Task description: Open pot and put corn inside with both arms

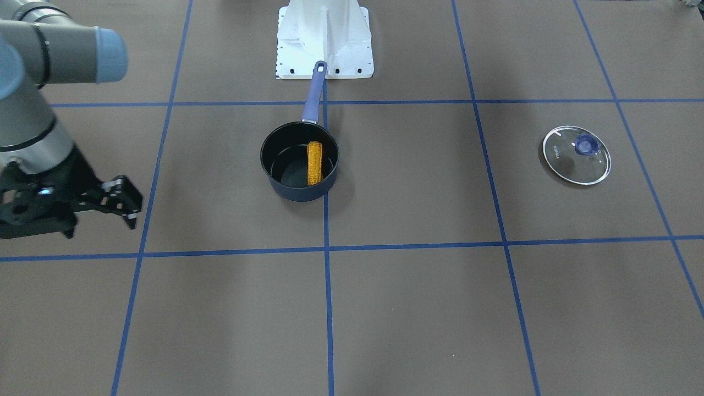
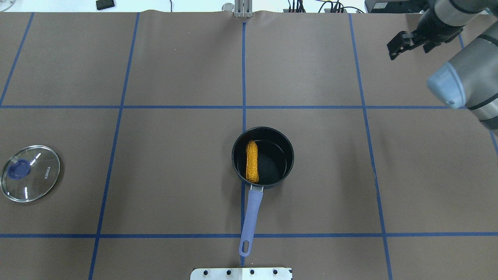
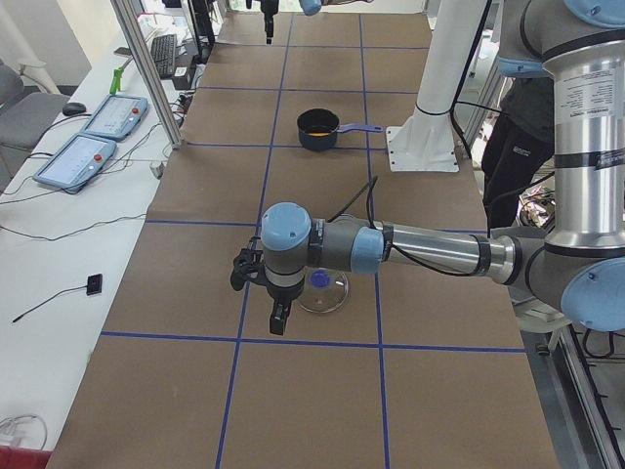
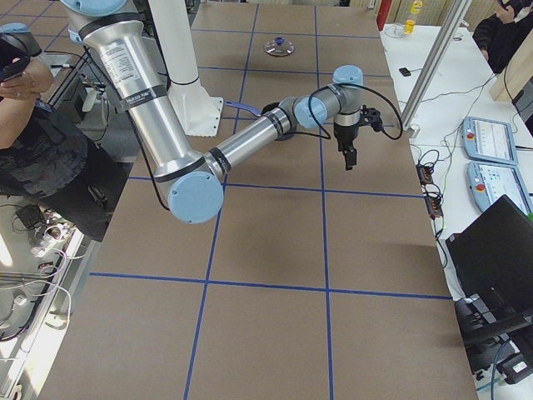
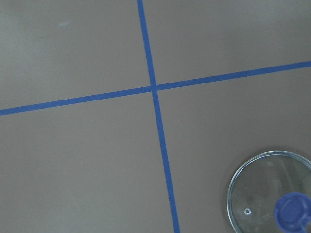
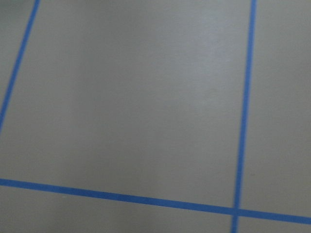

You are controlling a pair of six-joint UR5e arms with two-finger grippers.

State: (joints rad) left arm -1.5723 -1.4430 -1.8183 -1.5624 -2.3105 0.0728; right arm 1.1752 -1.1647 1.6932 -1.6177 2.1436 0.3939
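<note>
The dark navy pot (image 1: 297,192) stands open at the table's middle, its purple-blue handle toward the robot's base. It also shows in the overhead view (image 2: 286,149). The orange-yellow corn (image 1: 314,162) lies inside it against one wall, seen from overhead too (image 2: 252,161). My right gripper (image 1: 127,203) hangs open and empty above the table, far off to the pot's side, at the top right of the overhead view (image 2: 396,46). My left gripper (image 3: 278,322) shows only in the exterior left view, hovering beside the lid; it is open.
The clear-glass lid (image 2: 30,173) with a blue knob lies flat on the table far to the robot's left, also in the left wrist view (image 5: 257,194). The white base plate (image 1: 324,55) is just beyond the handle's end. Blue tape lines grid the brown table.
</note>
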